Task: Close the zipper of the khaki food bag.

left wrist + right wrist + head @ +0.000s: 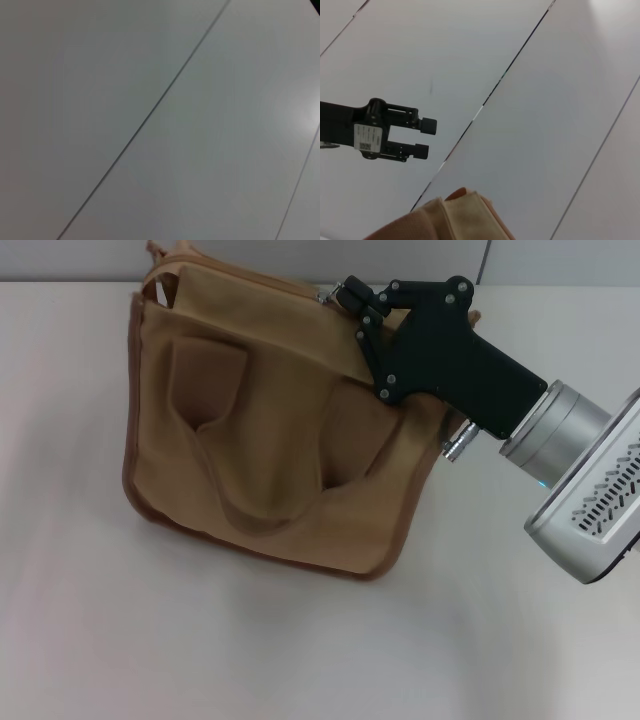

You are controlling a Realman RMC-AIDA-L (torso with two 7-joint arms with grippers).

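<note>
Standing on the pale counter (90,620), the khaki food bag (270,460) fills the upper middle of the head view. Its broad side faces the head camera and its brown-trimmed edges run down toward the lower centre. One flat fabric handle rests slack across the face, looping down through its middle. The top edge of the bag runs along the upper part of the frame.

The right pincer (347,290) reaches in from the right edge of the head view, its black body slanting up and to the left over the bag's upper right corner. Its tip sits right at that top edge, just beside a small silver glint where the zipper (325,297) ends. Whether the pincer is clamped on that metal piece or only touching it cannot be told from this angle.

In the right wrist view a folded corner of the bag (455,215) pokes up at the bottom centre. The left pincer (426,138) shows farther off at the middle left of that frame. It is well apart from the bag, with a narrow gap between its two black tips, holding nothing.

The left wrist view shows only a plain grey panel (100,75) crossed by thin dark seams.
</note>
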